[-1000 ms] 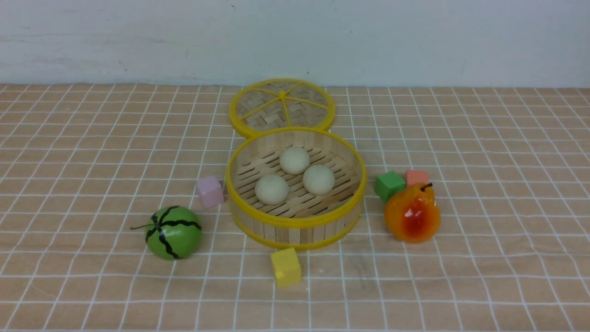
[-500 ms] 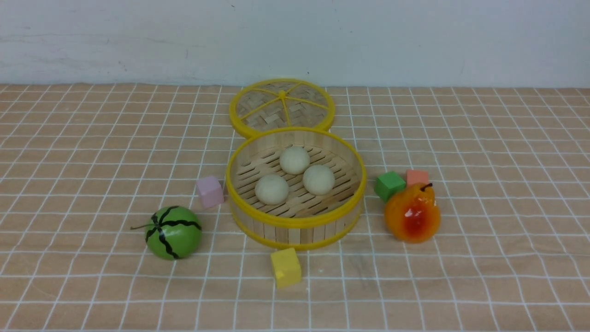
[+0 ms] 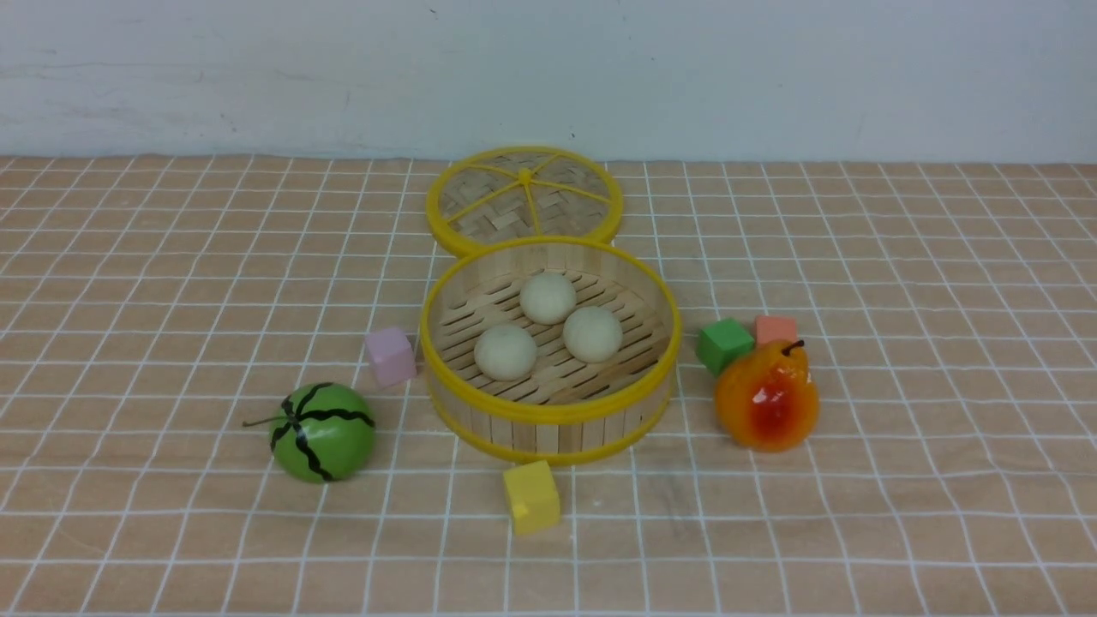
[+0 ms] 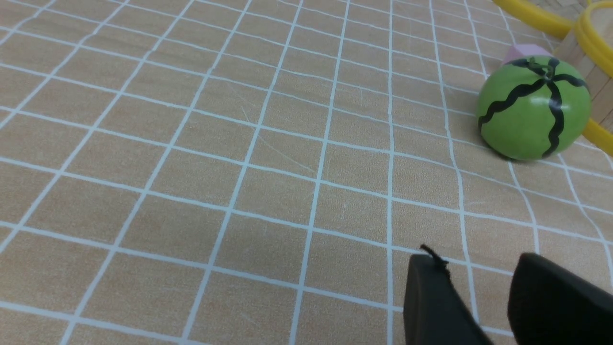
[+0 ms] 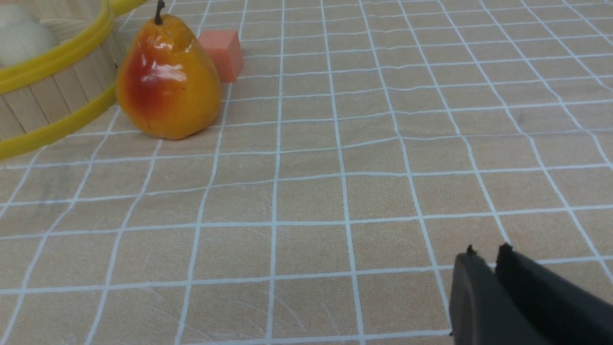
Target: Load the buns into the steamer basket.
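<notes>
Three cream buns (image 3: 548, 297) (image 3: 592, 333) (image 3: 506, 351) lie on the slatted floor of the round steamer basket (image 3: 548, 413) in the middle of the table. Neither arm shows in the front view. In the left wrist view my left gripper (image 4: 476, 261) hovers over bare cloth, open and empty, well short of the basket's yellow rim (image 4: 591, 28). My right gripper (image 5: 487, 251) hangs over the cloth with its fingers almost together, shut on nothing. The basket wall (image 5: 52, 62) and one bun (image 5: 19, 33) sit far from it.
The woven lid (image 3: 524, 197) lies behind the basket. A green melon (image 3: 324, 431) and pink cube (image 3: 391, 356) are to its left. A yellow cube (image 3: 531, 497) sits in front. A pear (image 3: 767, 396), green cube (image 3: 724, 344) and salmon cube (image 3: 776, 328) are to its right.
</notes>
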